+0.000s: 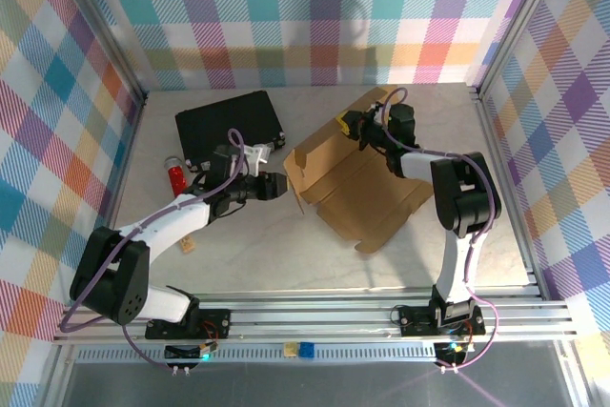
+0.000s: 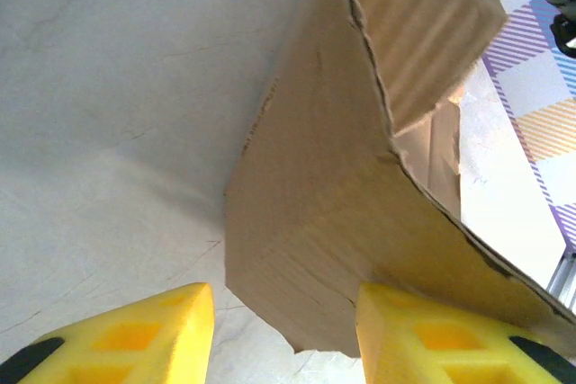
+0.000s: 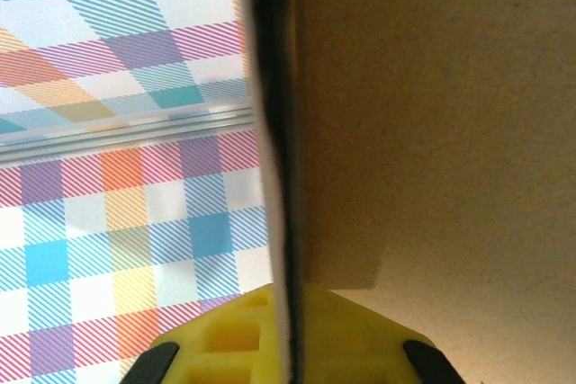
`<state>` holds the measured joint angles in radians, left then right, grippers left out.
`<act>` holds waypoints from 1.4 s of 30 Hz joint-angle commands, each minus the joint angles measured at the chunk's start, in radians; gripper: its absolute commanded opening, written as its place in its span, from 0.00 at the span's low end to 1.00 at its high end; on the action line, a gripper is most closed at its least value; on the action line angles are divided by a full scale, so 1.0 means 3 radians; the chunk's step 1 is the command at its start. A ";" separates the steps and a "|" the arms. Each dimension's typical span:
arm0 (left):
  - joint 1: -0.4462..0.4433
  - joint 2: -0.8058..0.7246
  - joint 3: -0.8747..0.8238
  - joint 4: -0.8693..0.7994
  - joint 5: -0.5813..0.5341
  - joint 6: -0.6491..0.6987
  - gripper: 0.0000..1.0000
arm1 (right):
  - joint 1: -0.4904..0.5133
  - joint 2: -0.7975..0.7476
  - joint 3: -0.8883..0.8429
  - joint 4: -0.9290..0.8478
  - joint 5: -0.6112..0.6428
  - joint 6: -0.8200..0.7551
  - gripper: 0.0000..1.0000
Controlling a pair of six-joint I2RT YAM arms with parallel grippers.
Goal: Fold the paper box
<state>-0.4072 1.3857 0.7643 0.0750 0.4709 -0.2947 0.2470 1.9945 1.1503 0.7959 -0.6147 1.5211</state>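
Left gripper [image 1: 282, 186] just off the black case [image 1: 229, 123]'s near right corner: we see jaws parted around a flap corner | paper box [image 1: 367, 193] lies right of the case, flaps half-raised | right gripper [image 1: 345, 125] pinched closed on its far edge

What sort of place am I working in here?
Probably a lab robot test cell: a pale tabletop boxed in by metal posts, plaid-patterned walls on three sides, and a metal rail at the near edge carrying the left arm and right arm.
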 commanded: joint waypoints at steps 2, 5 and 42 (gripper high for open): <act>-0.0107 0.0017 0.0038 0.0172 -0.0007 0.0117 0.47 | -0.0025 0.0069 0.0139 0.0080 -0.0068 0.0079 0.00; -0.0156 0.0076 0.0107 0.0151 -0.0097 0.0139 0.48 | -0.0021 0.0075 0.0144 0.0061 -0.0063 0.0079 0.00; -0.0652 0.0520 0.0419 0.0472 -0.0756 0.0090 0.57 | -0.0021 0.0155 0.0168 0.0157 -0.0088 0.0191 0.00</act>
<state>-0.5926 1.5364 0.8871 0.1474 0.2676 -0.2684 0.2470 2.0209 1.1694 0.8158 -0.6296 1.5597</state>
